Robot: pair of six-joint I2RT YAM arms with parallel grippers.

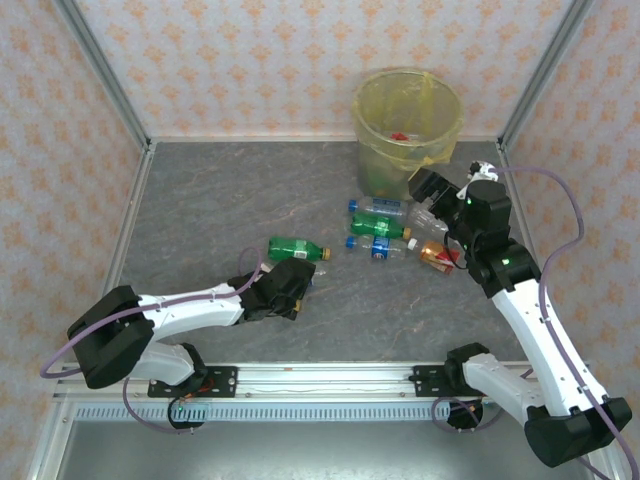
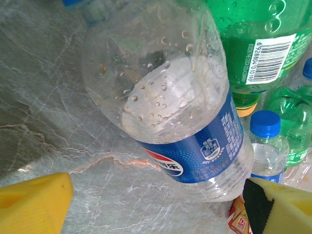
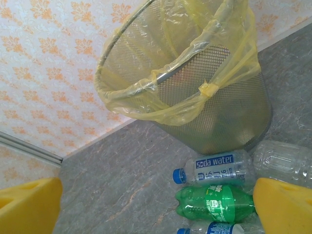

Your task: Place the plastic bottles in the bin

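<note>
Lower left of centre in the top view, the left gripper (image 1: 288, 290) stands with fingers wide, straddling a clear blue-labelled bottle (image 2: 165, 97) lying on the table (image 1: 200, 200). A green bottle (image 1: 297, 247) lies just above it. Right of centre, the right gripper (image 1: 432, 186), fingers wide and empty, hangs over further bottles (image 1: 380, 226). The bin (image 1: 440, 130) stands upright, upper right of centre.

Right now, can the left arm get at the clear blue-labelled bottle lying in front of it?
Probably yes. The left gripper is right at the clear bottle, jaws open, nothing in between. The green bottle lies close beside it and may get nudged.
</note>
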